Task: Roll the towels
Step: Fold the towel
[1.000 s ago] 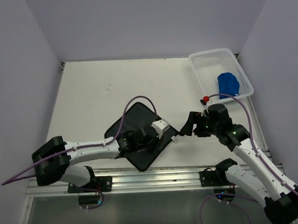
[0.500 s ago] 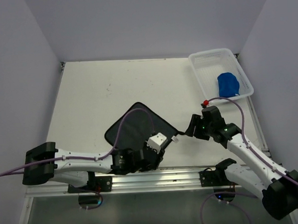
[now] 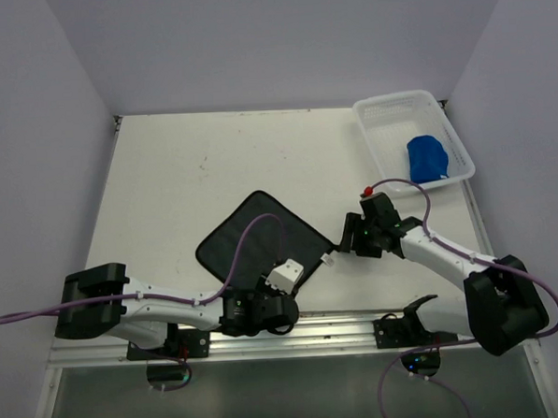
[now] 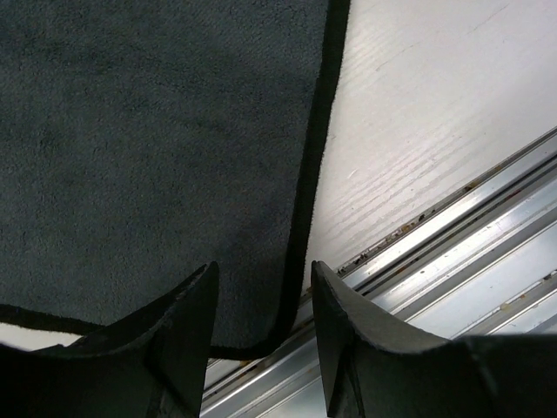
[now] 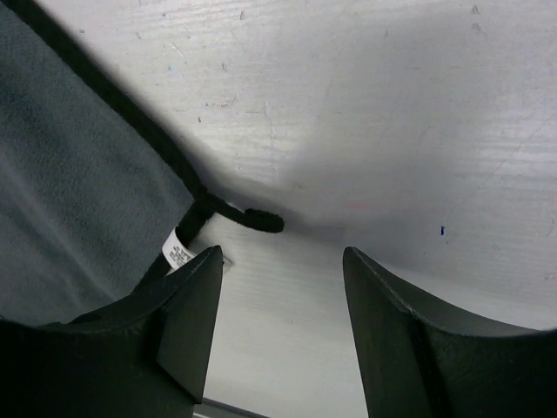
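Observation:
The dark towel lies flat, black side up, as a diamond near the table's front. In the left wrist view it is dark grey with a black hem. Its white tag and a black loop are at its right corner. My left gripper is open over the towel's near corner, one finger on each side of the hem. My right gripper is open and empty just right of the tag corner. The bright blue towel lies bunched in the basket.
The white mesh basket stands at the far right corner. A metal rail runs along the table's near edge, right under the towel's near corner. Purple cables loop over both arms. Walls enclose the table on three sides.
My left gripper has pulled back from over the towel to its near corner at the rail. My right gripper has lowered beside the tag corner. The towels have not moved.

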`<state>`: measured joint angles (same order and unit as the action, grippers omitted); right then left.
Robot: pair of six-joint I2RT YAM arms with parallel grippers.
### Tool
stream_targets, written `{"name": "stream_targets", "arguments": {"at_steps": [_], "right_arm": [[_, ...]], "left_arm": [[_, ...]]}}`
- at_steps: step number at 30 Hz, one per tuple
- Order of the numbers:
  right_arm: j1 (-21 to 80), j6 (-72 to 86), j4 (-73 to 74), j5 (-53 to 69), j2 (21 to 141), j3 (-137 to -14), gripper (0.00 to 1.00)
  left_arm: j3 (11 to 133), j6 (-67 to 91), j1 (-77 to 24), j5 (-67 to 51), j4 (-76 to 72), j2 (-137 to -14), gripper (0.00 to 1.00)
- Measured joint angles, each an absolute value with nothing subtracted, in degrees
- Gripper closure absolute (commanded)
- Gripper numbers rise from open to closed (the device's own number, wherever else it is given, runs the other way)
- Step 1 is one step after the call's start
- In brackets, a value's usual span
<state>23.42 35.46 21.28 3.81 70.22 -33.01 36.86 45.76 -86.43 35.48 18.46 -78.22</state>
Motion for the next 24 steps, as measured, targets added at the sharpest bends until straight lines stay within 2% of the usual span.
{"name": "stream_targets", "arguments": {"at_steps": [8, 12, 17, 24], "right_arm": [[23.42, 33.30, 15.79, 4.62, 74.08, -33.01, 0.39], [23.42, 32.18, 14.52, 4.73, 74.98, -33.12, 0.51], [23.42, 31.35, 12.95, 5.89, 75.85, -33.10, 0.60], [23.42, 30.72, 9.72, 7.42, 77.78, -32.53, 0.85]], "left_arm": [[36.69, 46.78, -86.46, 35.18, 18.85, -78.54, 0.50], [36.67, 47.13, -86.59, 35.07, 18.87, -78.54, 0.51], [36.53, 47.99, -86.70, 34.94, 19.14, -78.30, 0.51], [33.06, 50.24, -86.70, 34.89, 19.40, -72.05, 0.51]]}}
